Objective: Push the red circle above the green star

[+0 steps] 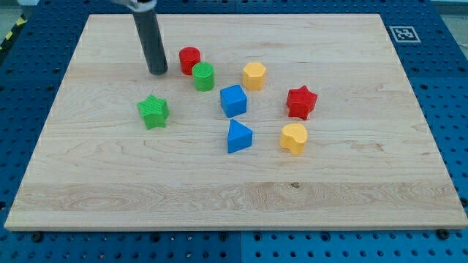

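The red circle [189,59] is a short red cylinder near the upper middle of the wooden board [102,183]. The green star [153,111] lies below and to the left of it. My tip [158,72] stands on the board just left of the red circle, with a small gap between them, and above the green star. A green circle [204,76] touches the red circle at its lower right.
A yellow hexagon [254,75] lies right of the green circle. A blue cube [233,100], a blue triangle [238,136], a red star [301,101] and a yellow heart-like block [293,137] sit in the middle. A marker tag [403,33] is at the top right corner.
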Controlling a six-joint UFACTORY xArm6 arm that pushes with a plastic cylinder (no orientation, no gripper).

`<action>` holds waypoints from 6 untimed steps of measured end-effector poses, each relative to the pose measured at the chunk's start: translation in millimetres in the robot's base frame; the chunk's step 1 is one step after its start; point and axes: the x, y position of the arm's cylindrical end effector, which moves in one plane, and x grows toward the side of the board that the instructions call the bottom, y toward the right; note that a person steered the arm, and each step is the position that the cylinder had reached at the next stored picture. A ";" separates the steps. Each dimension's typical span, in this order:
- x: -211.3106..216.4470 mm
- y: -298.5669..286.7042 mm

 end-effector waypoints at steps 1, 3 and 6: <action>-62.9 11.4; -38.2 91.9; 19.5 73.9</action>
